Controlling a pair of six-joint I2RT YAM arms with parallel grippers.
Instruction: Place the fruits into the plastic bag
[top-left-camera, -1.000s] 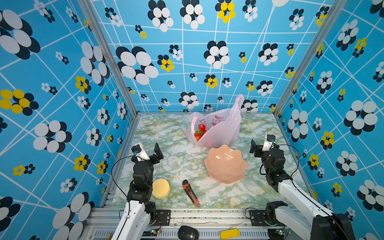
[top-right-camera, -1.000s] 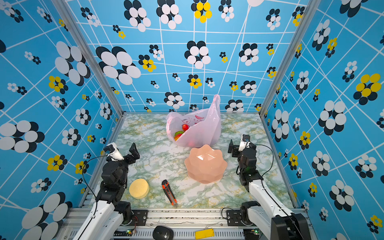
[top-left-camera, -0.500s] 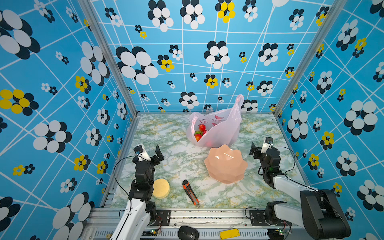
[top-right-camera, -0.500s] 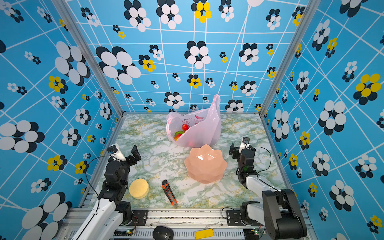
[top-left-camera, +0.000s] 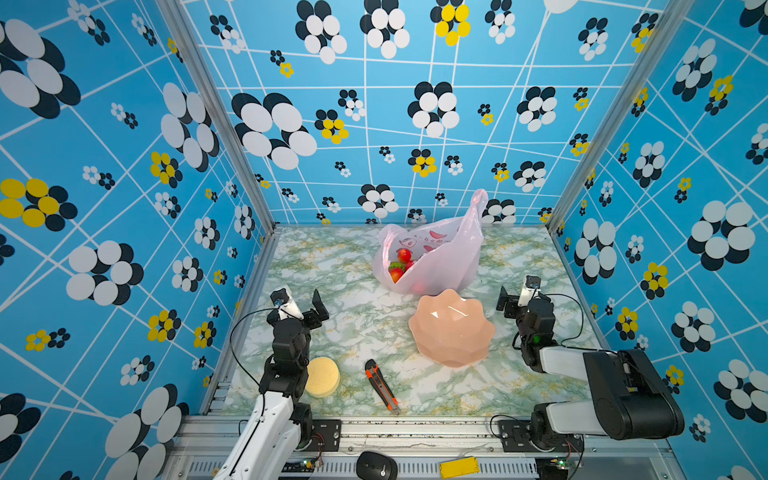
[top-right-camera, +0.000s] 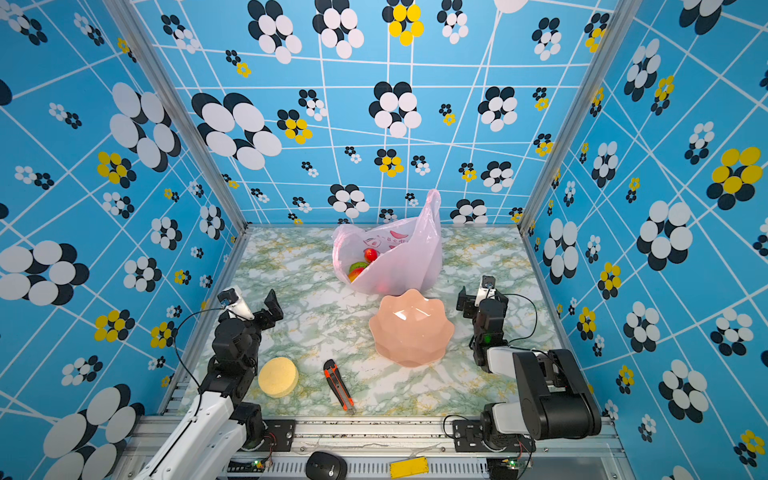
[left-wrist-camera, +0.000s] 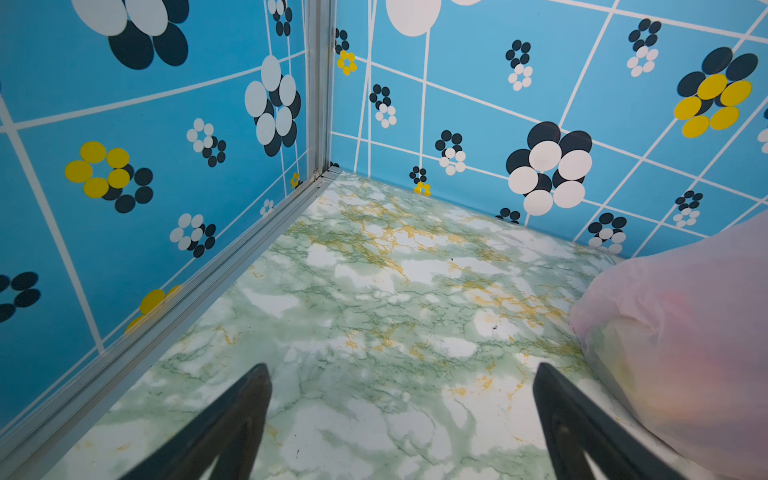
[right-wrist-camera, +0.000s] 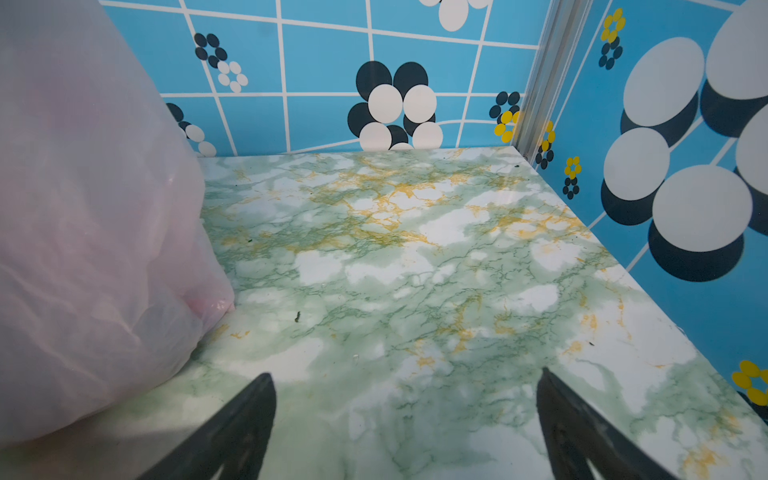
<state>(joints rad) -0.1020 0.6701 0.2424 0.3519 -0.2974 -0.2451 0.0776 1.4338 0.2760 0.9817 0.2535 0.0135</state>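
- The plastic bag (top-left-camera: 446, 257) stands at 12 o'clock on the table (top-left-camera: 332, 257), near the back wall, with its mouth towards 9 o'clock.
- The fruits (top-left-camera: 400, 264) lie inside the bag.
- The scalloped bowl (top-left-camera: 453, 328) sits just before the bag, at its 6 o'clock.
- The utility knife (top-left-camera: 382, 386) lies at 6 o'clock by the front edge, and the sponge disc (top-left-camera: 323, 376) is at 7 o'clock.
- The left gripper (left-wrist-camera: 401, 415) is at 9 o'clock, behind the sponge disc.
- The right gripper (right-wrist-camera: 405, 415) is at 3 o'clock, right of the bowl.
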